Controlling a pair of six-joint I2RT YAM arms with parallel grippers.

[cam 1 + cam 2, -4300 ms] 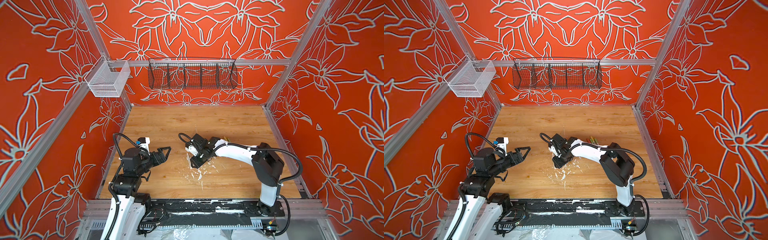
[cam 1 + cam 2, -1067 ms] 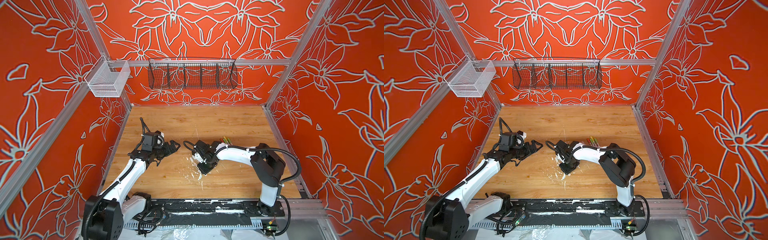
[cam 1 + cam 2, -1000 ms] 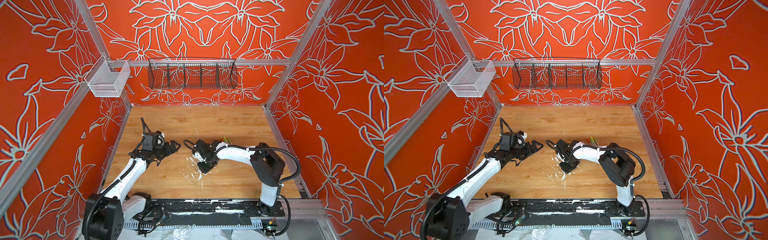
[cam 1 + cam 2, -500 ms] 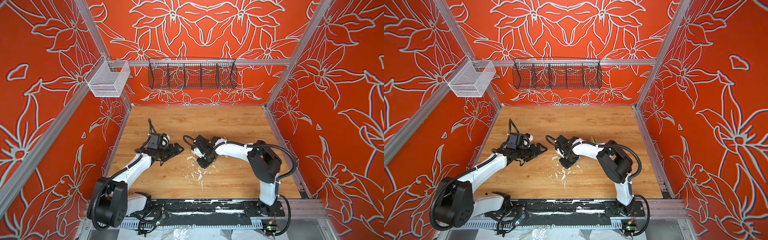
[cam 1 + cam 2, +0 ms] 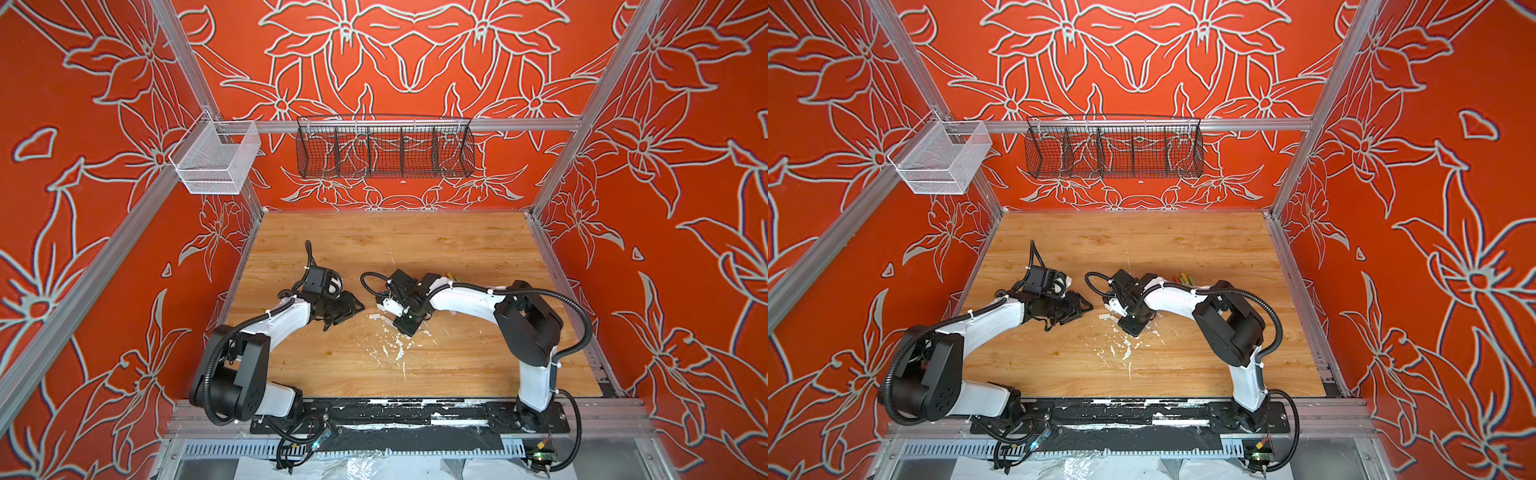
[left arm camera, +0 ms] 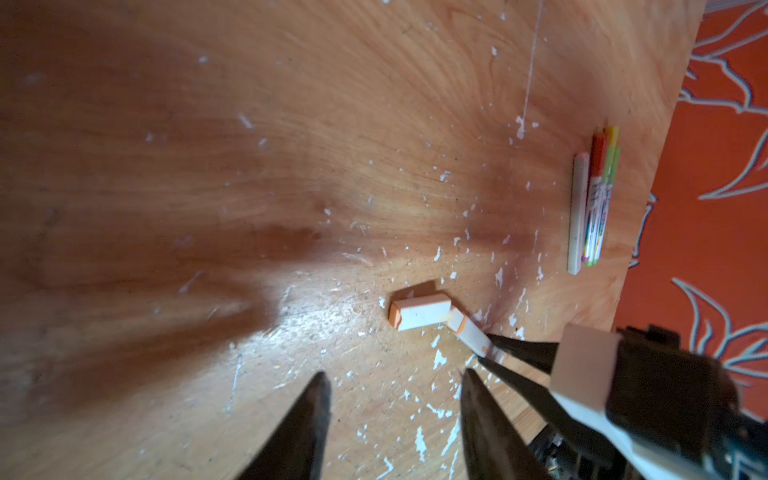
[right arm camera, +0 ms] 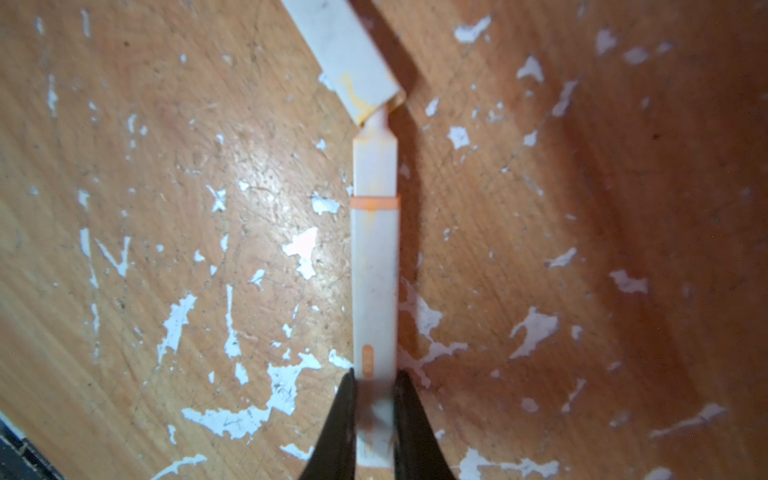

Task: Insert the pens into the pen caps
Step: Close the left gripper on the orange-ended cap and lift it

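Our right gripper [image 7: 374, 378] clamps the slim white plastic pen with an orange band [image 7: 374, 270]. Its tip meets the stubby white orange-ended cap [image 6: 422, 316], which lies askew near the middle of both top views. Our left gripper [image 6: 392, 374] stands part-open, empty. The coloured pens [image 5: 1183, 277] right of centre look capped; this one remains.

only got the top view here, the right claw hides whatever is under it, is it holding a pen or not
Observer: Yes. In the right wrist view the right claw is shut on the back end of a white pen with an orange band.
Operator: ok is the tip in a cap
Observer: Not seated. The tip meets the mouth of a white cap lying on the wood, but the cap sits at an angle to the pen, not in line with it.
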